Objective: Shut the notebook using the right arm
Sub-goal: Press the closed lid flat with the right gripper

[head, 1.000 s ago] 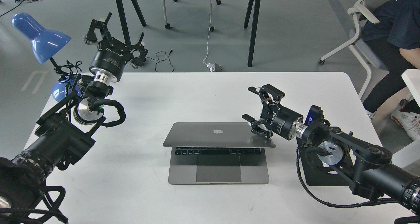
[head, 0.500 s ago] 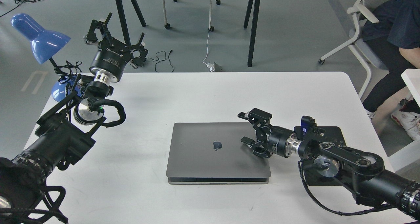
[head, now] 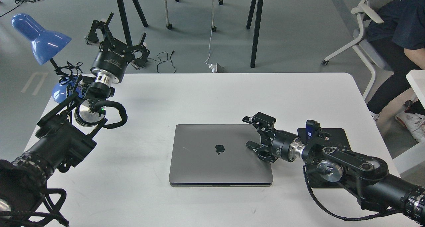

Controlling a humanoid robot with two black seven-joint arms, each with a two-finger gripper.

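Grey notebook point(head: 220, 155) lies apparently shut under the right arm's spread-fingered, empty gripper point(head: 253, 131), so one gentle downward press should seat it.

notebook point(head: 212, 154): plain space-grey lid, dark apple logo in the middle, thin darker line along the front edge. table point(head: 199, 94): plain white. mouse pad point(head: 338, 137): black. right arm point(head: 352, 167): black, silver wrist ring, small blue part by the wrist. left arm point(head: 66, 134): black, silver ring. lamp point(head: 40, 37): glossy blue. floor grey.
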